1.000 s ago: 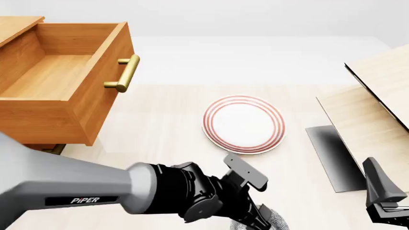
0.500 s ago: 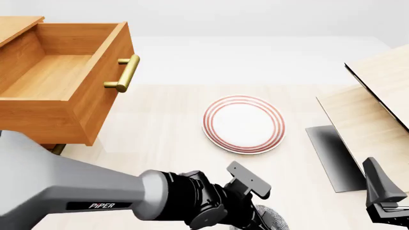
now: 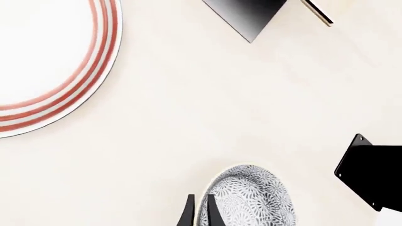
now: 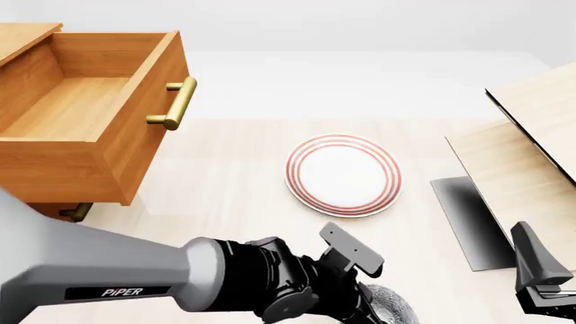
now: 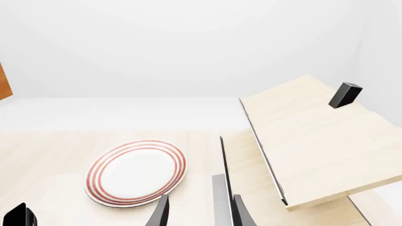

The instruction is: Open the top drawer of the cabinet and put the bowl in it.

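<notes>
So the top drawer (image 4: 85,115) of the cabinet (image 4: 23,40) is already pulled right out at the far left, empty inside, brass handle pointing at the plate (image 4: 343,174).

The step in hand looks like grabbing the bowl (image 3: 248,197). It sits at the near edge of the table (image 4: 234,182), nearer than the plate and a bit right of centre, mostly hidden under the left arm.

In the left wrist view the left gripper (image 3: 199,213) has its fingers apart, the visible one off to the right, clear of the bowl's rim.

My take: rim pinches slip easily, so make sure the grip is firm, lift straight up until clear of the table, then swing far-left high enough to clear the drawer's front panel before lowering.

The right gripper (image 5: 199,211) sits at the near right, fingers spread, holding nothing. Leave it parked.
</notes>
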Motion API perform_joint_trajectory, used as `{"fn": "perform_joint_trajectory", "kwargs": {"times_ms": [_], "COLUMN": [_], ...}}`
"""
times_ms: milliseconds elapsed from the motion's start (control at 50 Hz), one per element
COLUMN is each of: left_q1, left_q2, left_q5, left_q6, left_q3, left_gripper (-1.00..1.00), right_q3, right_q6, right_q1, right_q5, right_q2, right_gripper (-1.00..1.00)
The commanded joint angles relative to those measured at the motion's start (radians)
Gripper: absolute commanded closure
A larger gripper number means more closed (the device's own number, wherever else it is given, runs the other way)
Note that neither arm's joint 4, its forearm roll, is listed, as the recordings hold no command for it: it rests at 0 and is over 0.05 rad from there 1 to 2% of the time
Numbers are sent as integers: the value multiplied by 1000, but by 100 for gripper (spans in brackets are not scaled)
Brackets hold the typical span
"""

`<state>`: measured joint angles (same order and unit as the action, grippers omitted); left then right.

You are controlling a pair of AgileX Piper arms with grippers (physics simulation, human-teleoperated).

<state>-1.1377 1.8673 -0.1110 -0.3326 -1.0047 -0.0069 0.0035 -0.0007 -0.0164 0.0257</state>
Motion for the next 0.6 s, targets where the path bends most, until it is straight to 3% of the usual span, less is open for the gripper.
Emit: {"fn": "perform_joint_trajectory", "kwargs": {"times_ms": [20, 600], "left_q1": [17, 64], "left_q2": [-64, -212], "left_q5": [-12, -90], "left_q6": [23, 53], "left_q3": [14, 15], "left_gripper": [100, 100], "right_q3": [1, 1], "right_q6": [-1, -1], "right_q1": [0, 0], "right_q5": [4, 4], "right_q2": [-6, -6], "right_gripper": [-100, -100]}}
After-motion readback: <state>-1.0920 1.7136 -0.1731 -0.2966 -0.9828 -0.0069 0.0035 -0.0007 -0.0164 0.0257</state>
